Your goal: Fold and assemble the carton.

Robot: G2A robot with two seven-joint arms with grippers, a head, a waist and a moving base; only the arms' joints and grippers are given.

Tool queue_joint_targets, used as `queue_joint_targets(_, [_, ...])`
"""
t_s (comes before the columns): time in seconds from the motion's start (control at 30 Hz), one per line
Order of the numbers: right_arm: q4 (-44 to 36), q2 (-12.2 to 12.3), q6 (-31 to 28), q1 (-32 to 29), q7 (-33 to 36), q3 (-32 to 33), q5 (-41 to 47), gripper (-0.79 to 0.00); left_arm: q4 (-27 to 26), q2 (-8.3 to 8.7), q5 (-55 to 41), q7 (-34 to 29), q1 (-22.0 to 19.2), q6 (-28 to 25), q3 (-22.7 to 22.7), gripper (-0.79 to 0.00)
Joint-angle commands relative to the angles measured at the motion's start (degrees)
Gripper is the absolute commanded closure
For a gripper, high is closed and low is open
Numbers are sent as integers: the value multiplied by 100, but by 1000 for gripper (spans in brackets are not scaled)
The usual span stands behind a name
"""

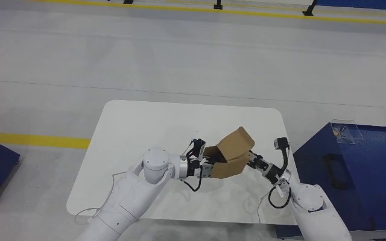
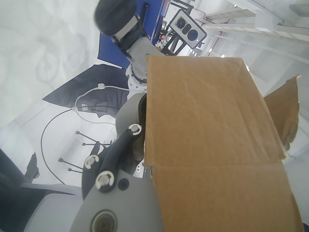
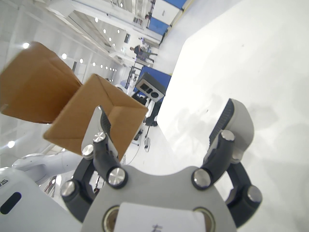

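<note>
A brown carton (image 1: 232, 153) is held tilted above the front right part of the white table (image 1: 151, 126), one flap raised. My left gripper (image 1: 207, 167) is at its left end, shut on a wall of the carton (image 2: 205, 121); one finger (image 2: 125, 141) shows beside the cardboard edge and the other is hidden behind it. My right gripper (image 1: 253, 160) is at the carton's right end and stands wide open (image 3: 166, 119). One of its fingers (image 3: 101, 121) lies against a folded corner of the carton (image 3: 101, 112); the other finger (image 3: 231, 119) hangs free over the table.
A blue cabinet (image 1: 350, 181) stands right of the table, with a clear plastic box (image 1: 347, 129) on top. The table's back and left parts (image 3: 229, 49) are bare. A yellow line (image 1: 42, 140) crosses the floor at the left.
</note>
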Motion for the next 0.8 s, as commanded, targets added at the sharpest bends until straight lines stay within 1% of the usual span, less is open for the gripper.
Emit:
queue_joint_targets(0.0, [-54,-16,-197,-139,-871,129,-522,-785,-1,-3,6,3,2,-3,8,0])
queue_joint_targets(0.03, [-110,-34,-268,-231,-1235,151,-647,-785,-6,-7,12,6,-1,4,19,0])
queue_joint_targets(0.1, [-178,-54,-319,-368,-1691,228,-759,-785,-19,-14,35,18,-17,20,41,0])
queue_joint_targets(0.2, [-217,-75,-238,-521,-2609,485,-1178,-785,-36,-21,66,43,-39,55,58,0])
queue_joint_targets(0.27, [-307,-108,-159,-649,-2964,471,-1246,-785,-45,-25,68,80,-60,63,47,0])
queue_joint_targets(0.33, [-360,-116,-147,-685,-3054,481,-1265,-785,-77,-28,71,179,-61,-53,7,0])
queue_joint_targets(0.77, [-360,-116,-147,-685,-3054,481,-1265,-785,-77,-28,71,179,-61,-53,7,0])
